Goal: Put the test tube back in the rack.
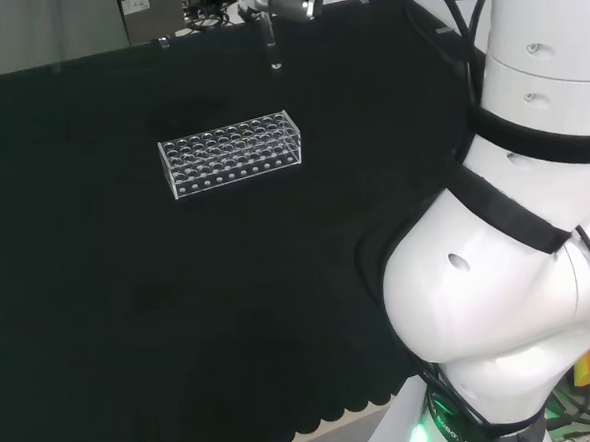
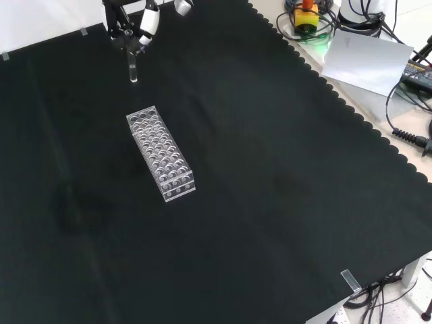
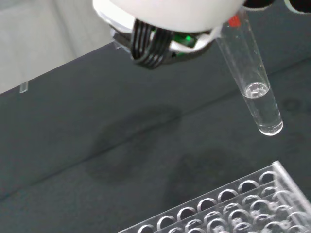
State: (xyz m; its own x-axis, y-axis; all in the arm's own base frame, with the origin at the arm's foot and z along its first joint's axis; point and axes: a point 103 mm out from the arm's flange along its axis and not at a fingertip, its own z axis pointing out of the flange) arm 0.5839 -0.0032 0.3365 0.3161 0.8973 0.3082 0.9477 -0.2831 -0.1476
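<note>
The hand [image 2: 138, 27] hung over the far side of the desk [image 2: 270, 175] as the head view showed it, close to the cloth's back edge, and it was clenched around the top of the test tube [image 2: 133, 69], pinching it so the glass hung down almost upright with its rounded bottom lowest. In the wrist view a little clear liquid sat in the bottom of the tube [image 3: 252, 82], and the tube leaned slightly off vertical. The tube's lower end was in the air, clear of the cloth and not touching anything.

The rack [image 2: 160, 154] lay flat on the black cloth, a clear block with rows of round holes. In the head view the rack [image 1: 231, 153] stood nearer the desk's middle, well in from every edge, while the tube [image 1: 272, 47] hung beyond it, toward the back edge and in line with the rack's right part. In the front view the tube hung above the rack's upper end, apart from it, with bare cloth between them. From the wrist, the nearest row of holes of the rack [image 3: 228, 208] showed below the tube's tip, still separated from it. I could not tell whether any hole held another tube
</note>
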